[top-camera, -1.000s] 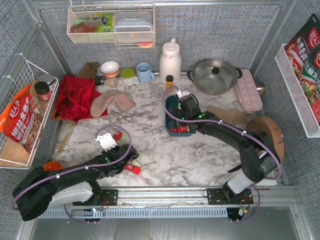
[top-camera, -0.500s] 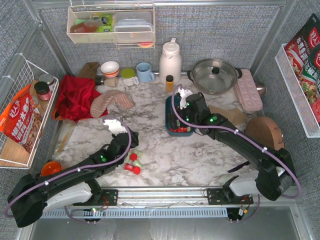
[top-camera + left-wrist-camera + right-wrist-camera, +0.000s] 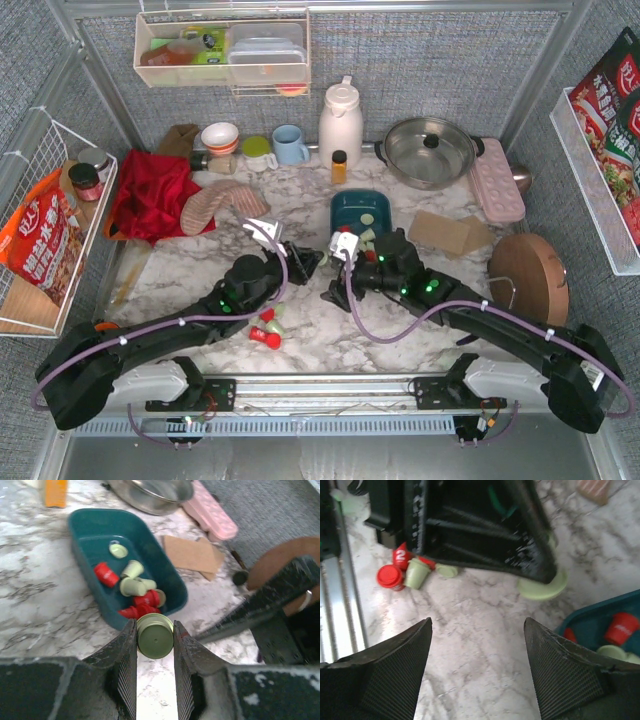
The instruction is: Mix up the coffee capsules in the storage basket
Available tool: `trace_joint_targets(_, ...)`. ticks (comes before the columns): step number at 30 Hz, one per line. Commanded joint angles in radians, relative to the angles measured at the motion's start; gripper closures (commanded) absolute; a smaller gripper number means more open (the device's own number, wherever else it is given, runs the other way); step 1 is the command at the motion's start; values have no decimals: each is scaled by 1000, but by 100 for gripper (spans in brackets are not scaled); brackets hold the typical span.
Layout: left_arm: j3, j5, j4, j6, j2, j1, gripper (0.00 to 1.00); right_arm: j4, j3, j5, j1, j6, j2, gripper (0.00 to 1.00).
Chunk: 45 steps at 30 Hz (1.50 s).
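Now: left gripper (image 3: pixel 154 628) pinches a pale mint-green tapered coffee capsule (image 3: pixel 155 639), axis pointing forward. The small dark teal plastic storage basket (image 3: pixel 89 526) lies just ahead, part-filled with red and green pods. Right gripper (image 3: pixel 477 652) spread wide, empty, above bare marble; loose capsules (image 3: pixel 390 576) beyond it.

I work in a mock kitchen built inside a test booth. The marble-look counter (image 3: pixel 320 345) carries a lidded steel pot (image 3: pixel 428 150), a white thermos jug (image 3: pixel 340 122) and a blue mug (image 3: pixel 290 145). A snack bag (image 3: pixel 40 245) fills a wire rack (image 3: pixel 60 130). Grey fabric walls (image 3: pixel 420 70) and aluminium framing (image 3: pixel 330 383) enclose it all.
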State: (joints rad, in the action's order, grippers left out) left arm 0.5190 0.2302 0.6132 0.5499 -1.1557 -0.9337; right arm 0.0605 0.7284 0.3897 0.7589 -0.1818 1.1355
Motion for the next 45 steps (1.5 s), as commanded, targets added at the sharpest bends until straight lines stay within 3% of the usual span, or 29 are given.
trace_joint_targets(1, -18, -149, 121, -28, 11, 1, 68, 153, -27, -98, 5, -123, -30, 24)
trace_joint_targets(12, -79, -279, 206, -30, 44, 1, 65, 229, -58, -136, 5, -150, -33, 32)
trace_joint_targets(17, -86, -292, 217, -18, 36, 1, 65, 226, -50, -88, 5, -159, -26, 42)
trace_joint_targets(22, -97, -277, 242, -13, 42, 1, 63, 190, -39, -76, 5, -170, -22, 58)
trace_joint_targets(29, -108, -215, 233, -8, 75, 1, 44, 149, -24, -120, 5, -175, -15, 68)
trace_joint_targets(34, -155, -56, 204, 3, 158, 1, 33, 143, -17, -175, 1, -173, 10, 70)
trace_joint_targets(40, -197, 231, -53, 70, 288, 1, 32, 188, 15, -353, -45, -131, 117, 69)
trace_joint_targets(43, -186, 318, -285, 159, 325, 1, 32, 175, 87, -427, -105, -80, 221, 64)
trace_joint_targets(45, -191, 364, -437, 233, 346, 1, 32, 161, 130, -450, -140, -44, 289, 56)
